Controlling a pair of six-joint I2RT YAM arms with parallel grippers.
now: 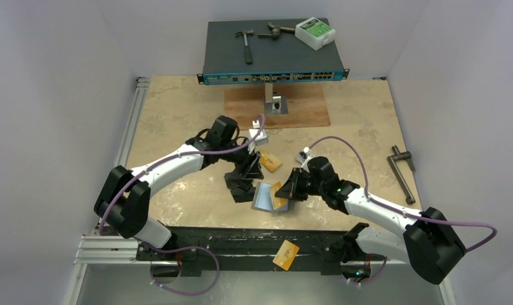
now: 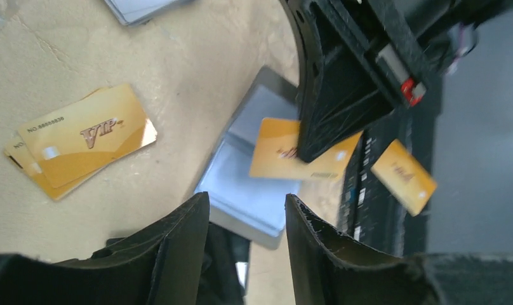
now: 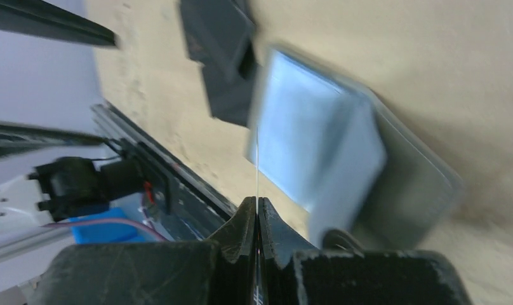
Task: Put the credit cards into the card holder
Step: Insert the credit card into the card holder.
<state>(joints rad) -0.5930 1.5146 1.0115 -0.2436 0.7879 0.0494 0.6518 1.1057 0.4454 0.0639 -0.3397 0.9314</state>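
The task is at an early stage. The card holder [image 1: 264, 198] lies open on the table [image 1: 178, 121] at the centre of the overhead view, its bluish inside facing up, and no card shows inside it. The right gripper [image 1: 292, 185] is clamped shut on one orange card [image 1: 280, 191], holding it by its edge just over the holder's right half. In the right wrist view that card appears only as a thin line rising from between the pressed-together fingers [image 3: 241, 222]. It hangs over the holder but is not yet tucked in.

The left gripper [image 2: 247, 202] is released: its fingers stand apart at the bottom of the left wrist view with nothing between them, hovering just beside the holder's left edge and over the black case [image 1: 241, 188].

A good deal remains. A pair of orange cards [image 2: 82, 149] lies overlapped on the table at the left of the left wrist view, well apart from the holder. A stray orange card [image 1: 286, 255] rests on the dark rail [image 1: 209, 244] at the lower centre of the overhead view. A pale grey shape at the top left of the left wrist view may be further cards, but it is cut off by the frame.

The top card of the pair reads "VIP" in ornate brown letters, with "NO." and a row of digits too small to trust. The stray card carries similar lettering, blurred.
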